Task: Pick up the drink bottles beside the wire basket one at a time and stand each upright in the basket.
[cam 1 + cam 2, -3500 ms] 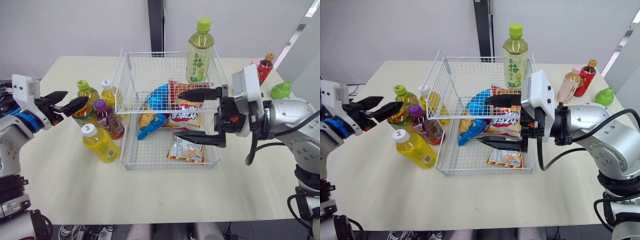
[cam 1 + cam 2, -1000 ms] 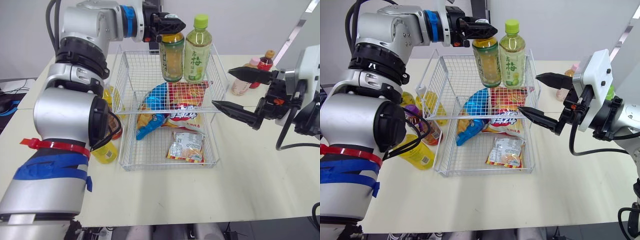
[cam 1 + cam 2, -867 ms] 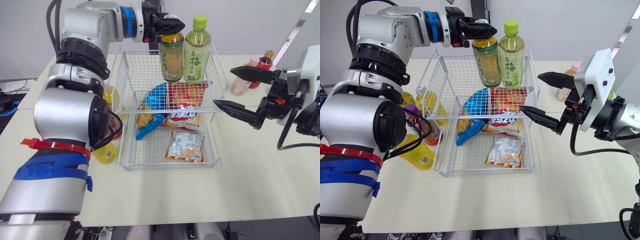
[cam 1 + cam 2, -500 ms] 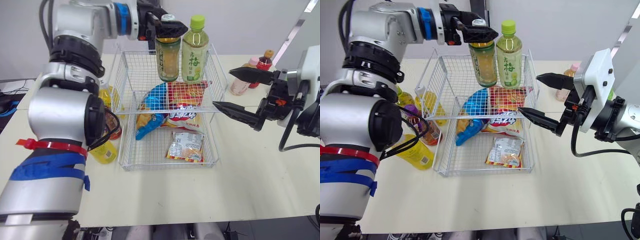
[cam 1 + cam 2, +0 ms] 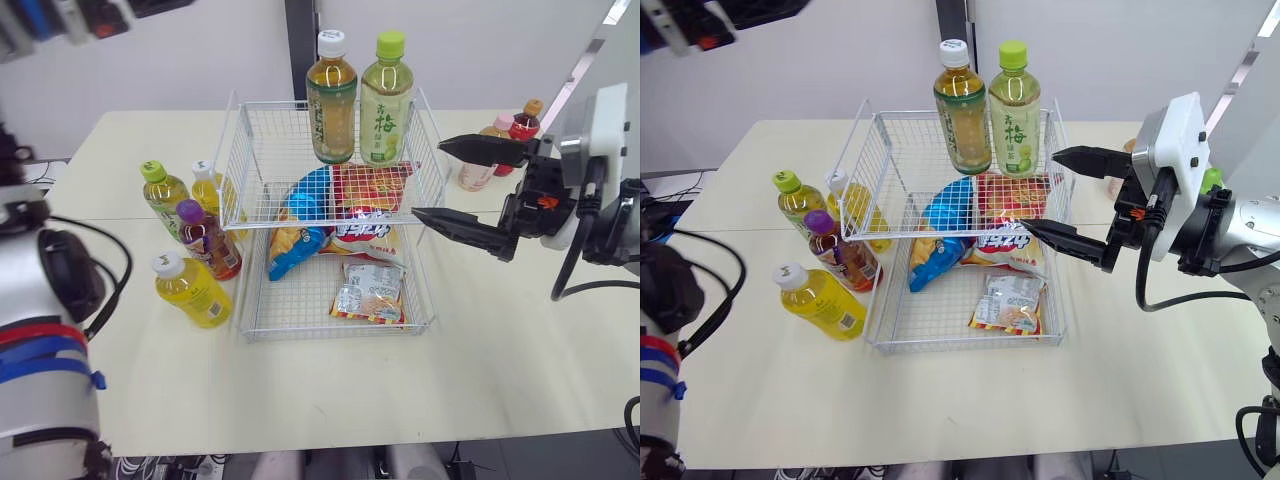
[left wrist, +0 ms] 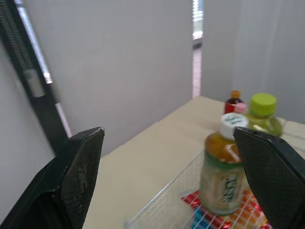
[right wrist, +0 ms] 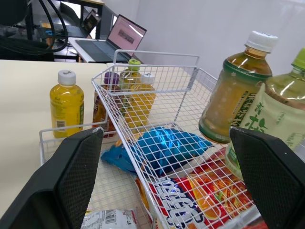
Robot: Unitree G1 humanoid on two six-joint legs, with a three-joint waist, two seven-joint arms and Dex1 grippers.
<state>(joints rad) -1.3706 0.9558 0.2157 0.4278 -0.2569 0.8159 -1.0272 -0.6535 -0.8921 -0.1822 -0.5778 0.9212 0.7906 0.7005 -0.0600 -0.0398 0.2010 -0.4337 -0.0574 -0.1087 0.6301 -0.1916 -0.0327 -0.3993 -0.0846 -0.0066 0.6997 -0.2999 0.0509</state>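
Observation:
The wire basket (image 5: pixel 340 332) stands mid-table. At its back stand two upright bottles side by side, a white-capped amber tea bottle (image 5: pixel 332 95) and a green-capped green tea bottle (image 5: pixel 385 98). Several bottles are left of the basket: a green-capped one (image 5: pixel 163 192), a white-capped yellow one (image 5: pixel 207 186), a purple-capped one (image 5: pixel 207 238) and a tilted yellow one (image 5: pixel 190 290). My right gripper (image 5: pixel 428 180) hovers open at the basket's right side, holding nothing. In the left wrist view my left gripper (image 6: pixel 167 132) is open and empty, away from the amber tea bottle (image 6: pixel 223 171).
Snack bags lie in the basket: a blue one (image 5: pixel 300 225), a red one (image 5: pixel 365 205) and a small packet (image 5: pixel 365 295). A pink-capped bottle (image 5: pixel 472 174), a red bottle (image 5: pixel 522 120) and a green object (image 5: pixel 1210 180) stand at the table's far right.
My left gripper has let go of the amber tea bottle, which now stands in the basket beside the green one, and the arm has pulled back up and left. The right gripper has moved off to the right.

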